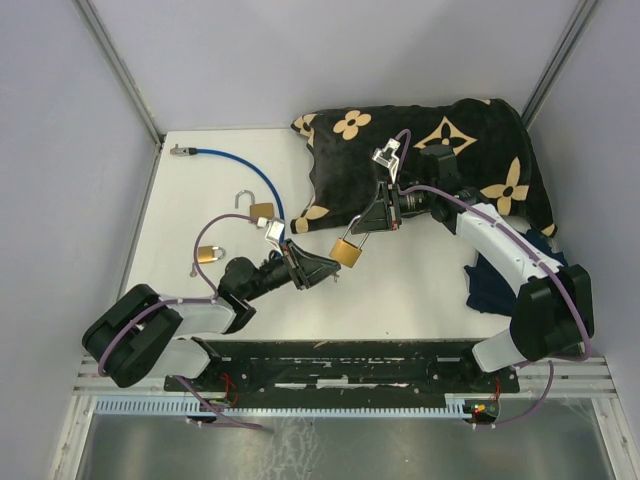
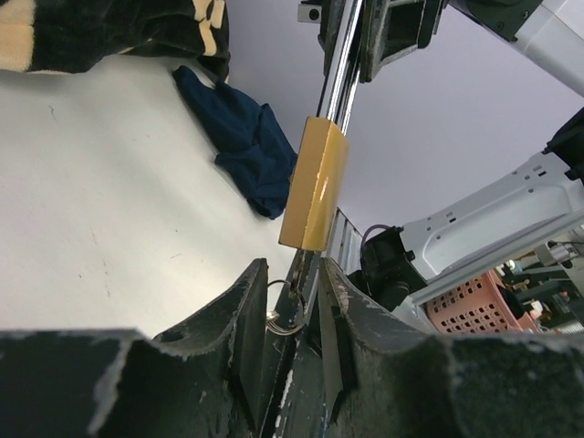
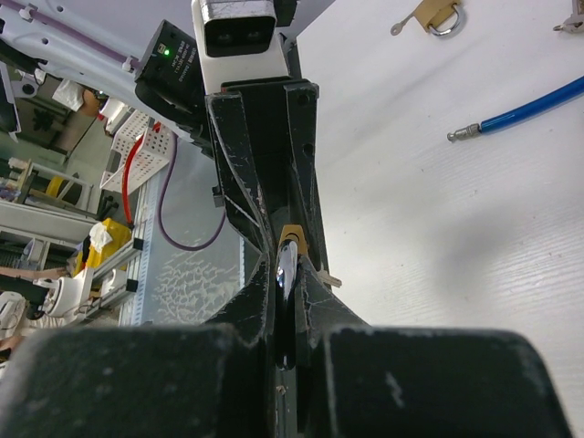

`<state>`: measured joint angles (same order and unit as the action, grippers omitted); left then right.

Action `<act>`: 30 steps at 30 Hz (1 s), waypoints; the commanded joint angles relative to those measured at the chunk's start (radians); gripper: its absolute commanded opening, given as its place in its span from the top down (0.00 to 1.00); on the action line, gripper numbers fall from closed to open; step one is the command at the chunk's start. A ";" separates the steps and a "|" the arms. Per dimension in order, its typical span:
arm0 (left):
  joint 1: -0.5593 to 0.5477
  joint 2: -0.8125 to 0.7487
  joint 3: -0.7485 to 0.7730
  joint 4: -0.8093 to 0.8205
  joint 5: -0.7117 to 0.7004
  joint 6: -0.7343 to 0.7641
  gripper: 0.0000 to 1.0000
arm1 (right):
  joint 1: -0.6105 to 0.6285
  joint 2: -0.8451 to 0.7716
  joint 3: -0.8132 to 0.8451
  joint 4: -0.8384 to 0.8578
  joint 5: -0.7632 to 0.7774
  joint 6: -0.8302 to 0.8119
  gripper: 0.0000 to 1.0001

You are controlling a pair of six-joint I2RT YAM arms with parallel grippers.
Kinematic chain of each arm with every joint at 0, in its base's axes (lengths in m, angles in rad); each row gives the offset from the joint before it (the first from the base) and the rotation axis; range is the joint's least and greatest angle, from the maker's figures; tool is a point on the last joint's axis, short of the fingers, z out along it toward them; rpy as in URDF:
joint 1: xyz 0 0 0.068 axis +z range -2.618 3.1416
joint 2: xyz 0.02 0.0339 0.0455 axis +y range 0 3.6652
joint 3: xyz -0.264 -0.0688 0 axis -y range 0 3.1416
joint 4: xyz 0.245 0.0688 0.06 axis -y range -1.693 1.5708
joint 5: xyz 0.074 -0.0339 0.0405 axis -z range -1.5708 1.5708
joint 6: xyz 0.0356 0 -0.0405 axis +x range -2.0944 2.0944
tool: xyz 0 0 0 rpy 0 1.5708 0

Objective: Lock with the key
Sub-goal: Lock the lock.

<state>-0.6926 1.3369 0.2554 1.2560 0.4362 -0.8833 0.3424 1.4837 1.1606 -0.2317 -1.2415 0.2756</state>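
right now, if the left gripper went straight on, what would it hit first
Likely the padlock, held by the right gripper, dead ahead of the left gripper; a key ring sits between its jaws. Depth is unclear.

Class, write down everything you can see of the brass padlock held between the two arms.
The brass padlock has a smooth, shiny yellow block body with rounded edges and a silver shackle. It hangs tilted above the white table, shackle uppermost, pinched in the right gripper. A ringed key meets its underside, between the fingers of the left gripper.
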 commanded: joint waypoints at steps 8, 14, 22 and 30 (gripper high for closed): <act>-0.005 0.019 0.019 0.050 0.066 -0.037 0.81 | -0.001 -0.006 0.010 0.042 -0.055 -0.009 0.98; -0.001 0.013 0.016 0.056 0.042 -0.034 0.97 | 0.000 0.000 0.018 0.005 -0.049 -0.051 0.98; 0.075 -0.070 -0.025 -0.041 0.032 -0.055 0.97 | -0.039 -0.009 0.037 -0.088 0.005 -0.143 0.98; 0.089 -0.105 -0.036 -0.186 0.143 -0.024 0.97 | -0.091 -0.027 -0.019 0.080 -0.013 -0.011 0.98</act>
<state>-0.6155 1.2495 0.2329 1.1065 0.5095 -0.9073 0.2939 1.4876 1.1561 -0.2916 -1.2232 0.1890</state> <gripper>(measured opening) 0.053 0.074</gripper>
